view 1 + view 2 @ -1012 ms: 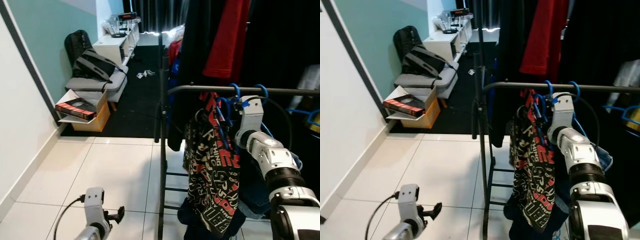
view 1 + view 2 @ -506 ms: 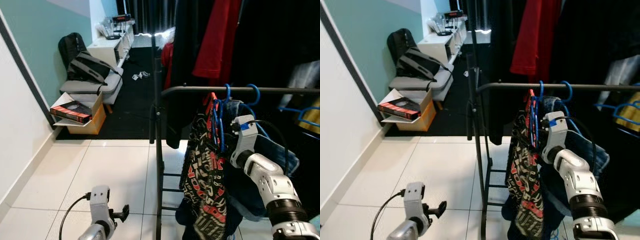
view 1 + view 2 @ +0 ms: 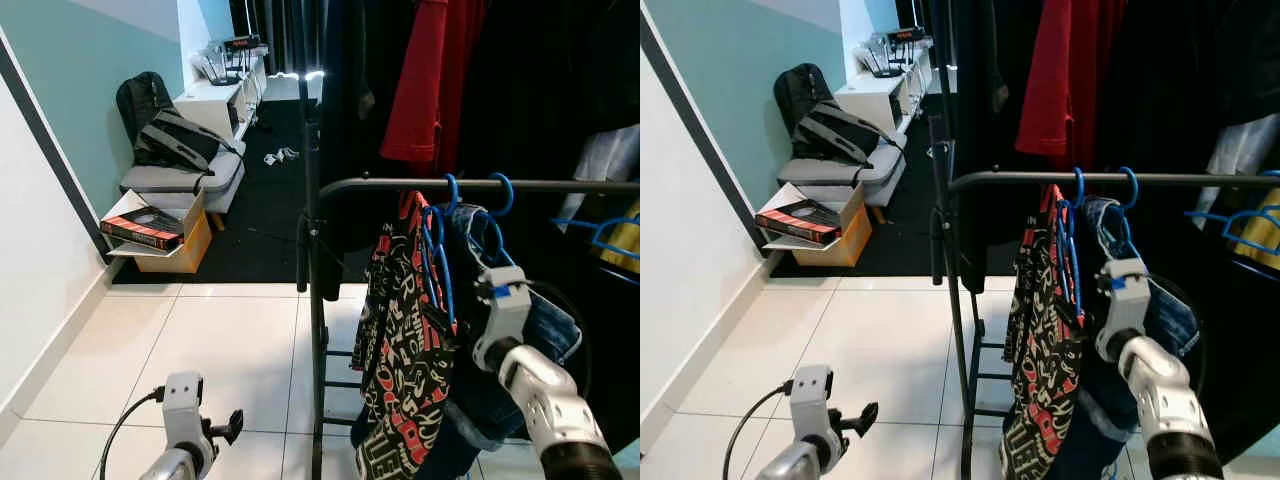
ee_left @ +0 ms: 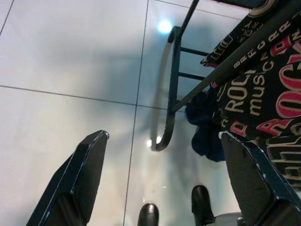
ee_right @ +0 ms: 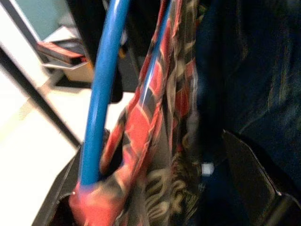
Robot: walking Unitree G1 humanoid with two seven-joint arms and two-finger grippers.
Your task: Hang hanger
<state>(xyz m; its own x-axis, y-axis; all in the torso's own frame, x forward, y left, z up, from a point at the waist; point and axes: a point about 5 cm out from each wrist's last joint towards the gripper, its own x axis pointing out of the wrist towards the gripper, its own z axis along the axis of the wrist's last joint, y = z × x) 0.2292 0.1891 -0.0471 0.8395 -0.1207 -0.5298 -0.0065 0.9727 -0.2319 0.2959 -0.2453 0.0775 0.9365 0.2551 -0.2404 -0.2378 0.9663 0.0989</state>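
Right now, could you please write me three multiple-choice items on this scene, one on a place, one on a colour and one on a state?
1. Where does the printed shirt hang?
A. on the rail
B. on the floor
C. on the chair

2. What colour are the hangers on the rail?
A. white
B. blue
C. green

3. How is the left end effector?
A. shut on a hanger
B. shut on nothing
C. open

Key: 1 A, its hanger hooks over the rail; 2 B, the hooks and arms are blue; 3 C, its fingers stand wide apart over bare tiles.
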